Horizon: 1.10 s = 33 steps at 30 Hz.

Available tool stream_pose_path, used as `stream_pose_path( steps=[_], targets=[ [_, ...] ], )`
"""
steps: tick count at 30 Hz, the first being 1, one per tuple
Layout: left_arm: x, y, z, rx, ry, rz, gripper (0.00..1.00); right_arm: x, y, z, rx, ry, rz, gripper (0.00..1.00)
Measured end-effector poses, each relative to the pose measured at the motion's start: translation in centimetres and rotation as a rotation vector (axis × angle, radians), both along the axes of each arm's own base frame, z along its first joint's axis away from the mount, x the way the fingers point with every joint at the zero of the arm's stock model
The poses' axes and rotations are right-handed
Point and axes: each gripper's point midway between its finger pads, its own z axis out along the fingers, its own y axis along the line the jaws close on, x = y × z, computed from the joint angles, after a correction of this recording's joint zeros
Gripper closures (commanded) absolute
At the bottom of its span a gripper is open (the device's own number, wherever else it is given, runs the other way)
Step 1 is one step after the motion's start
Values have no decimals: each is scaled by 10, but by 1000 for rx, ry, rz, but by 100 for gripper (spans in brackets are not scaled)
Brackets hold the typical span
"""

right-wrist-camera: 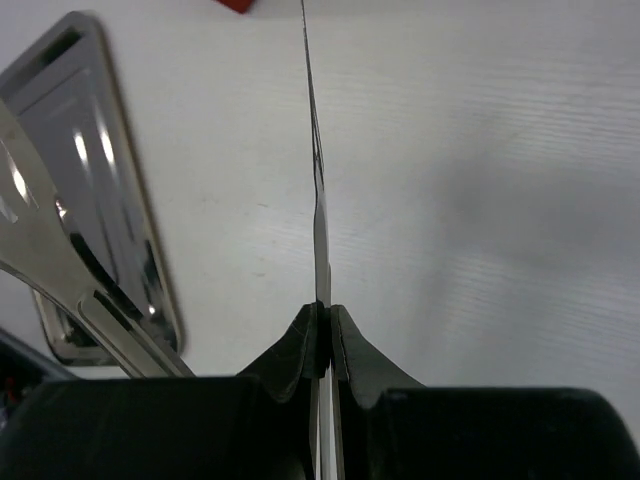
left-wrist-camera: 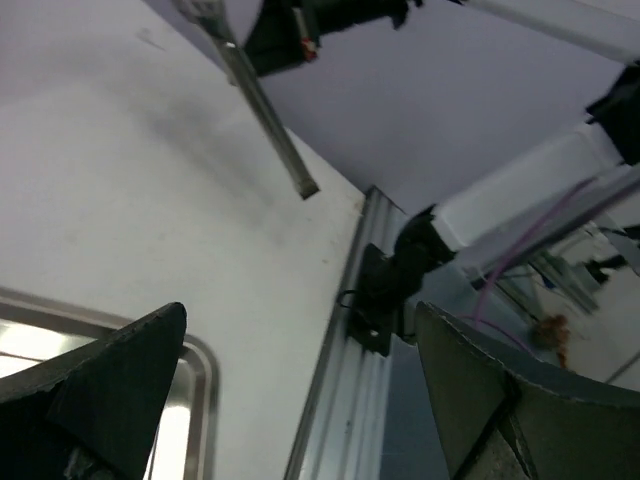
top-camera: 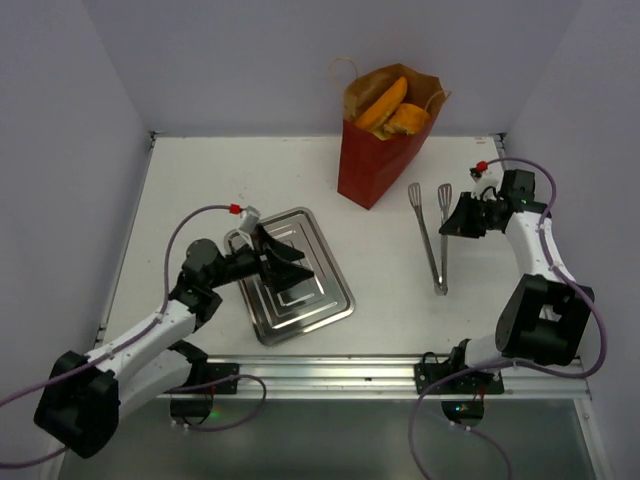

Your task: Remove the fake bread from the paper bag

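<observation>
Golden bread (top-camera: 388, 105) inside upright red bag (top-camera: 372, 165)

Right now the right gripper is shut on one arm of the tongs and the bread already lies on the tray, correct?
No. The fake bread sits in the paper bag, not on the metal tray, as the top external view shows. The right gripper is indeed shut on one arm of the tongs.

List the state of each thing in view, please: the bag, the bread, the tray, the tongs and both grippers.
paper bag: upright, mouth open.
fake bread: inside the paper bag, tops showing above its rim.
tray: lying flat, no bread on its visible part.
tongs: arms spread, one arm pinched by the right gripper.
left gripper: open, above the tray, holding nothing.
right gripper: shut on the tongs.
</observation>
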Motion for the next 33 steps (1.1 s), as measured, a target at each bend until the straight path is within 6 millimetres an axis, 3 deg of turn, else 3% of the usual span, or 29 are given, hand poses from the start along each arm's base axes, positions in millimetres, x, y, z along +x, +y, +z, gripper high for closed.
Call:
stream_pose_path(
  steps=[3,5,11,16,23,33],
  targets=[
    [-33,-41,6,-57,16,-165,2,-8,27,19,100,-45,91,100],
    [-41,-59,6,-90,34,-215,4,-14,45,29,164,-68,151,100],
    [-38,-115,-13,-114,146,-299,12,-40,89,53,304,-110,288,100],
    [-32,-158,-5,-172,141,-356,20,-50,109,77,384,-162,347,100],
    [-27,-192,3,-225,134,-385,21,-59,123,81,456,-164,377,100],
    [-26,-216,20,-274,99,-394,26,-65,131,95,504,-211,412,100]
  ],
)
